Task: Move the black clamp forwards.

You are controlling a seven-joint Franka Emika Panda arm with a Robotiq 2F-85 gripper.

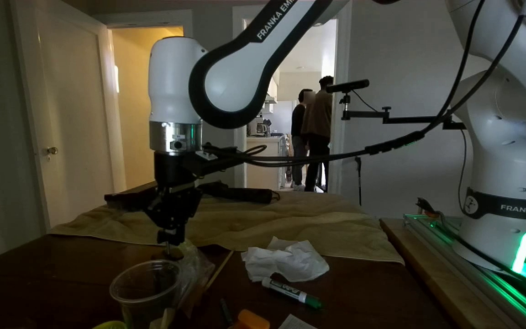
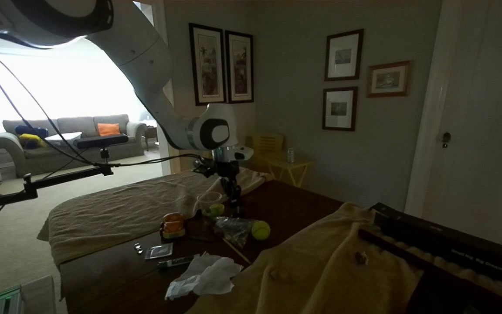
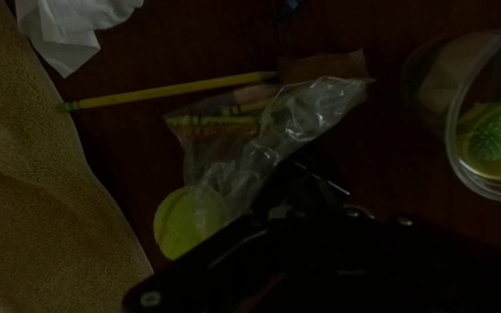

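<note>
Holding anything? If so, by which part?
Can't tell for sure. The gripper is shut, at the top of a thin metallic-looking part on what looks like the black clamp; contact is too dark to see.

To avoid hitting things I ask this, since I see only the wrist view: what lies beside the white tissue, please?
Observer: A green-capped marker lies beside the tissue, in both exterior views.
Operator: Thank you. And near the cup, which my picture cuts off?
Observer: An orange object, apart from it; I cannot tell what it is.
Operator: And below the gripper? My view is black there.
Observer: In an exterior view, something dark shows just below it, perhaps the clamp.
</note>
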